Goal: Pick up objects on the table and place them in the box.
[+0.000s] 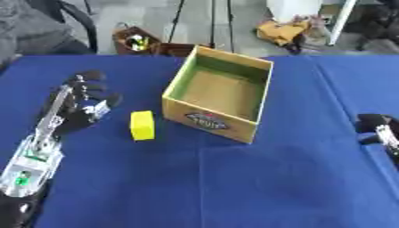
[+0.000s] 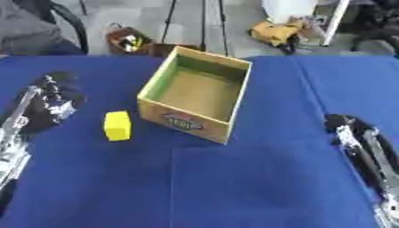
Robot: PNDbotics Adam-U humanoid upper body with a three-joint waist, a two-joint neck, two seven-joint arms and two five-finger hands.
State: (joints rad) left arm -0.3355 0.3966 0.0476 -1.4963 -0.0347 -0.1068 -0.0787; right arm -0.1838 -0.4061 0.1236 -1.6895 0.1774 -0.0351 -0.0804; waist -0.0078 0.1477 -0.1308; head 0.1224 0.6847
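Box sits open, yellow block just beside it.

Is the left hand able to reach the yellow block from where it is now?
Probably yes. The left hand is open just left of the yellow block, with only bare blue cloth between them; the box stands on the block's other side.

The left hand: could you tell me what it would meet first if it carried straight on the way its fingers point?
Probably nothing on the table. The left hand points up the blue tablecloth toward its far edge, leaving the yellow block and the box off to its right, though depth is hard to judge.
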